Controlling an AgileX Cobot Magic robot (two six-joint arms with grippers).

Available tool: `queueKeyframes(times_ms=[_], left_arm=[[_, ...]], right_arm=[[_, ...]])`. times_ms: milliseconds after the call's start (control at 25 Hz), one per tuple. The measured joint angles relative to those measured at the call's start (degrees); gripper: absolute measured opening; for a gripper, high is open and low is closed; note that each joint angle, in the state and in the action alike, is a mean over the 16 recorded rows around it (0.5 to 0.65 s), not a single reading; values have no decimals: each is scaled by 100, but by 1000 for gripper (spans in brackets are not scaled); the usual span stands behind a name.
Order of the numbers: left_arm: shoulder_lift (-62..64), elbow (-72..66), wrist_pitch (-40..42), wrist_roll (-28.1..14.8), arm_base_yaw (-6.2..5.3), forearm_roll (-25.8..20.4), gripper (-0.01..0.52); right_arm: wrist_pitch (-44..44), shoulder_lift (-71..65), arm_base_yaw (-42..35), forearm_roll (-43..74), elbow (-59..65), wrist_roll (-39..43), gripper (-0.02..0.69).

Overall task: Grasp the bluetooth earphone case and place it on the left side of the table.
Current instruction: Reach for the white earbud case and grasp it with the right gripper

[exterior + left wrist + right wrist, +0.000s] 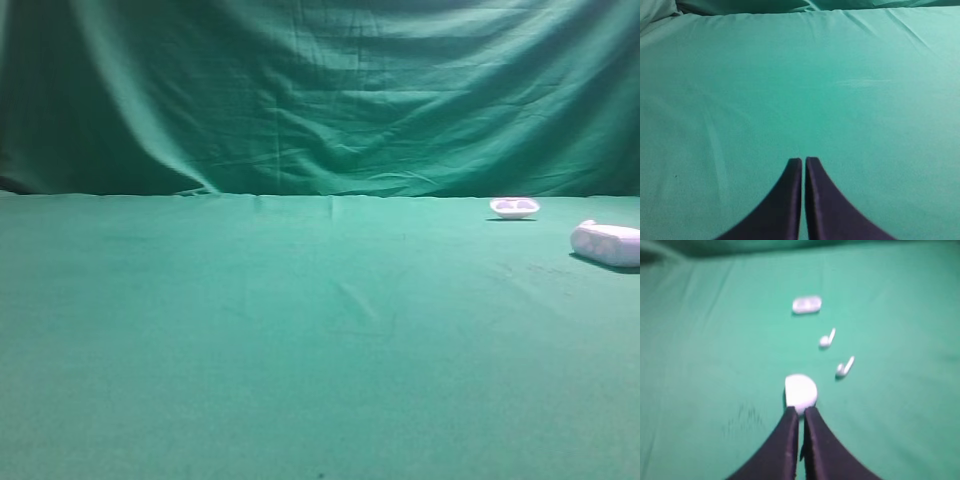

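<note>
I have two grippers. My left gripper (803, 161) hangs over the bare green table (800, 75). Its two dark fingers (790, 200) sit almost pressed together, with only a thin line between them, and they hold nothing.

My right gripper (801, 410) points at the white things on the right part of the table. Its fingers (785, 445) are close too, with a thin gap between them. Just past the tips lies the bluetooth earphone case (801, 391) — a smooth, round white shape on the cloth. The picture is blurry, so I cannot tell if my tips touch it or if I have hold of it.

Farther on lie two small white earbuds (828, 338), one behind the other, well apart from the case. Past them sits a smaller white dish-like piece (806, 304).

From the high view, the case (606, 243) lies at the far right edge of the table, and the dish-like piece (514, 207) sits near it — a bit to the left, close to the green backdrop (320, 90).
</note>
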State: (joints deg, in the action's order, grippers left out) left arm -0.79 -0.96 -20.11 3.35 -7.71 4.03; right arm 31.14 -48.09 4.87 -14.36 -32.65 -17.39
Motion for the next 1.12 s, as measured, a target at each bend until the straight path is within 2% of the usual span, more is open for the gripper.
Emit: queueKeyframes(times_ms=[360, 520, 680, 1120], left_arm=[[0, 0, 0, 0, 0, 0, 0], [0, 0, 0, 0, 0, 0, 0], [0, 0, 0, 0, 0, 0, 0], [0, 0, 0, 0, 0, 0, 0]], right_arm=[[269, -1937, 372, 12, -818, -323, 458], [233, -2806, 464, 35, -1181, -249, 552], [194, -3601, 478, 114, -1558, -109, 585], [16, -5057, 484, 422, -2199, 42, 578]])
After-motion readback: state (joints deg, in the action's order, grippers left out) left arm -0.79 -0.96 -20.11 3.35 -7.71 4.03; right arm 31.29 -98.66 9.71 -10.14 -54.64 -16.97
